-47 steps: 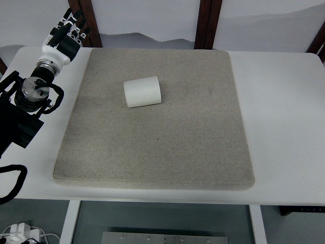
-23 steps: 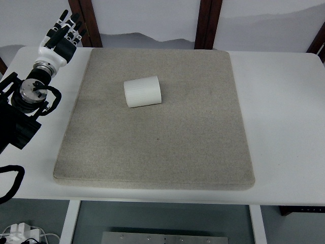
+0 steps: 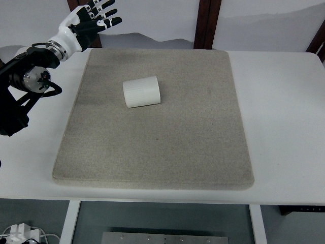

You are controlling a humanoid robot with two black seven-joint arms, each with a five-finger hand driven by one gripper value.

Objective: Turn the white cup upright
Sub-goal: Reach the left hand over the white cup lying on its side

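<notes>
Top view is all I have, looking steeply down on the white table (image 3: 284, 127) with a grey felt-like mat (image 3: 167, 147) covering most of its middle. I can read no brand, label or writing anywhere: the white cup (image 3: 141, 91) shows only fine ribbing on its side, and the mat and table are plain.

My left robot hand (image 3: 94, 16) sits over the table's far left corner, just past the mat's far left corner. Its fingers (image 3: 108, 11) are spread and stretched out, pointing toward the right edge, and they hold nothing. The black arm behind it runs down along the table's left edge.

That cup lies on its side on the mat, in the far left part of it, with its axis running roughly left to right and tilted a little. It is well apart from the left robot hand, nearer to me and to the right of it, with bare mat between them. Nothing touches the cup but the mat beneath it.

At the bottom left, under the table, I see a white power strip (image 3: 18, 233) on the floor.
</notes>
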